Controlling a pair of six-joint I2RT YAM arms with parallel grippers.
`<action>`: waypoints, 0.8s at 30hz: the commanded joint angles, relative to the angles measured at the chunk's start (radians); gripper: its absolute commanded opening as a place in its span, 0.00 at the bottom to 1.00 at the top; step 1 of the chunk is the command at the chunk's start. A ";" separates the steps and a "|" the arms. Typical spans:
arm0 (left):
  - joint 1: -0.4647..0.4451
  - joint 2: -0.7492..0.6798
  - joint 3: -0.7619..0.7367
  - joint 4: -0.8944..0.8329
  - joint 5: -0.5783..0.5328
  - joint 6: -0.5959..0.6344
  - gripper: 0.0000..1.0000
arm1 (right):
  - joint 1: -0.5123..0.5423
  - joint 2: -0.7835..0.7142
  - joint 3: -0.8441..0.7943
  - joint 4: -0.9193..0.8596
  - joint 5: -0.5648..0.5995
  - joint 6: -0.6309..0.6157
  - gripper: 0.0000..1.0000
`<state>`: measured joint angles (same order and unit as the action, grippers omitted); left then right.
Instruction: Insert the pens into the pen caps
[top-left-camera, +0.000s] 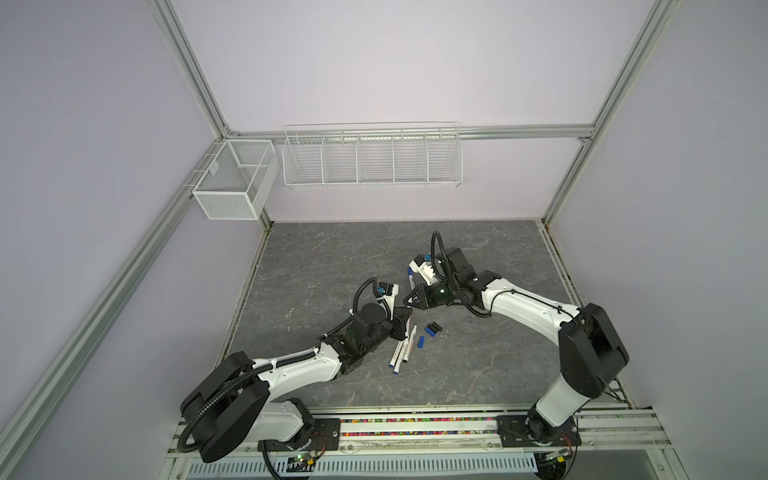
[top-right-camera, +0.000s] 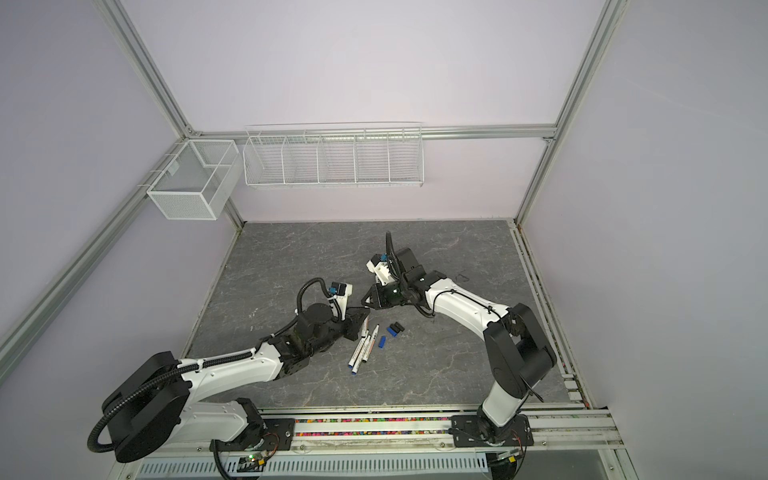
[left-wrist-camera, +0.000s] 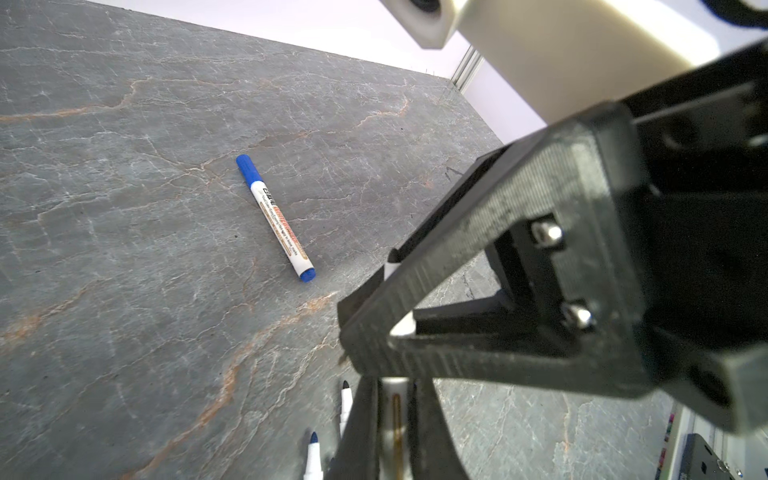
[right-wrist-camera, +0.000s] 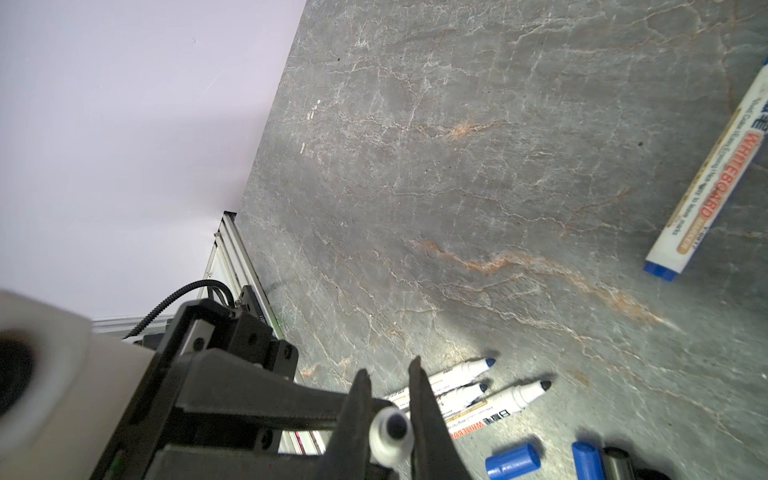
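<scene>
Above the desk (top-left-camera: 332, 266), left tool (left-wrist-camera: 392, 388) and right tool (right-wrist-camera: 388, 386) both pinch one bare pen (right-wrist-camera: 390, 430), probably to regrip before capping

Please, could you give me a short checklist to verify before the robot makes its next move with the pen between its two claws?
1. Left claw shut on the held pen: ok.
2. Right claw shut on the tip end of the same pen: ok.
3. A cap in either claw, ready for the pen: not ok, none.
4. Loose caps in view: ok, blue cap and black cap lie beside the uncapped pens.
5. Held pen's ink colour, for choosing the cap: cannot tell, the tip only looks dark.
6. Capped blue pen lying apart from the claws: ok.
</scene>
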<state>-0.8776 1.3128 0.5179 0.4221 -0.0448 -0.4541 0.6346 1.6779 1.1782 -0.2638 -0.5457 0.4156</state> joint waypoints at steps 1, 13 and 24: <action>0.001 0.022 0.006 -0.025 -0.021 -0.007 0.10 | -0.026 -0.045 -0.024 0.028 -0.057 0.028 0.10; 0.001 0.070 0.032 -0.043 0.079 0.029 0.22 | -0.052 -0.077 -0.063 0.072 -0.096 0.059 0.10; 0.001 0.008 0.044 -0.017 0.084 0.031 0.30 | -0.053 -0.063 -0.054 0.029 -0.104 0.027 0.10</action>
<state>-0.8818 1.3525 0.5262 0.3908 0.0425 -0.4297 0.5838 1.6279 1.1366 -0.2119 -0.6239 0.4622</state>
